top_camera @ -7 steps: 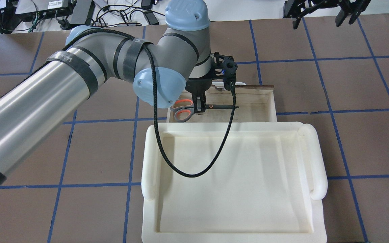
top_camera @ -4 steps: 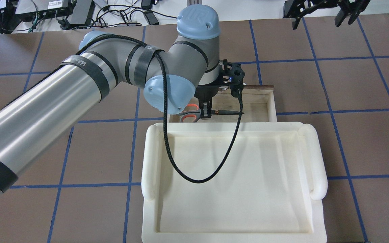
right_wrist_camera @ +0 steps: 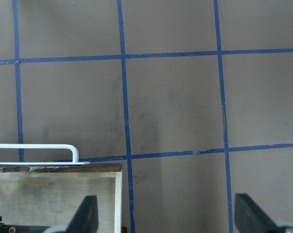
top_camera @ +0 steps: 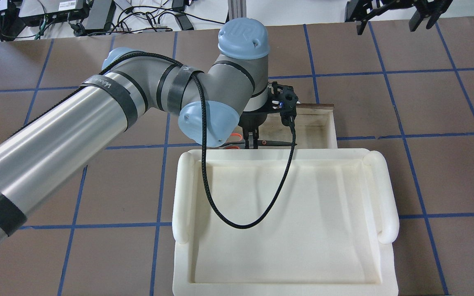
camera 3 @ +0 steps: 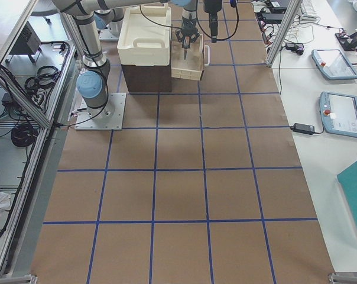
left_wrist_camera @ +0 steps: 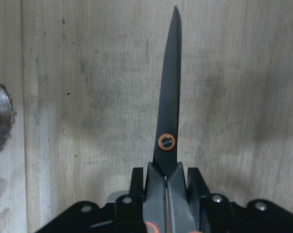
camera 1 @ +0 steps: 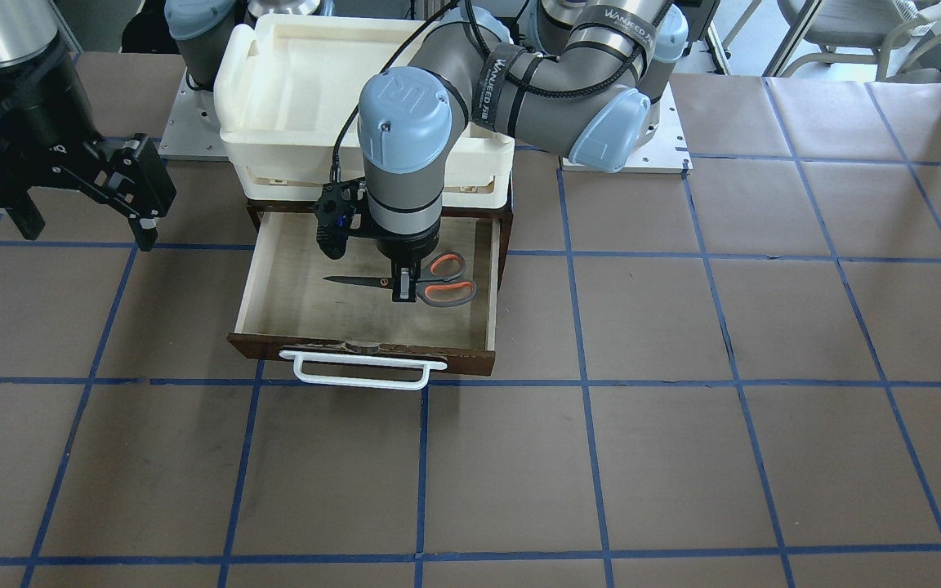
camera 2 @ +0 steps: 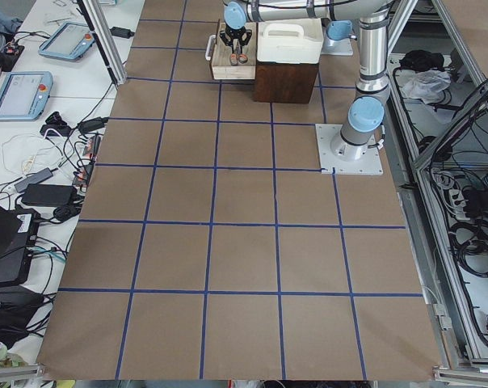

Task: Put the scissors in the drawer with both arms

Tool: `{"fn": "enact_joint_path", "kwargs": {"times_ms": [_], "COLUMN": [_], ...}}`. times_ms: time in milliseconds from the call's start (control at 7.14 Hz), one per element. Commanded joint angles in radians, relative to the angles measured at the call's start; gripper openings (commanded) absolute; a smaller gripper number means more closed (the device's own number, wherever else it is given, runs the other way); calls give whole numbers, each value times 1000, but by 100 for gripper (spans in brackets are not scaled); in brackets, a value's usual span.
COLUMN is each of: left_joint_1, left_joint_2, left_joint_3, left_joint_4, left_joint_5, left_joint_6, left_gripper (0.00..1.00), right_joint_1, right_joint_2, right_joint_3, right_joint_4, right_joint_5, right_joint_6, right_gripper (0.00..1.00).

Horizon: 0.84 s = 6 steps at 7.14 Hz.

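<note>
Since earlier frame, left arm has swung right and brought scissors (camera 1: 364,281) lower into drawer (camera 1: 307,314). Left gripper (camera 1: 405,287) points straight down, clamped on them just behind pivot. Long axis parallel to drawer front, tip toward robot's right. I can't confirm floor contact. I see nothing else in drawer. Right gripper (camera 1: 85,222) spread wide, beside drawer over counter (camera 1: 683,408).

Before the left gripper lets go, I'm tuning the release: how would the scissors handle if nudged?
Probably stiff: the scissors show closed metal blades. Flat, so likely to slide on the drawer floor, not roll. Slim, so probably light.
</note>
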Motion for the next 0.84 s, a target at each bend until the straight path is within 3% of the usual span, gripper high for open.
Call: {"fn": "enact_joint_path", "kwargs": {"times_ms": [0,140,561,701], "left_joint_1": [0,0,-8,-8], "left_joint_2": [-1,-1,1,1], "left_joint_3": [-8,-8,-28,-30], "left_joint_4": [-1,-1,1,1], "left_joint_5": [-1,-1,2,-1], "left_joint_6": [-2,-2,-17,-49], "left_gripper": [0,0,32,49], "right_joint_1": [3,3,7,7], "right_joint_2": [-2,-2,-52,-69], "right_joint_3": [0,0,70,113], "right_joint_4": [2,-1,8,8], "right_joint_5": [17,77,77,77], "right_joint_6": [2,3,-2,-2], "right_gripper": [100,100,100,100]}}
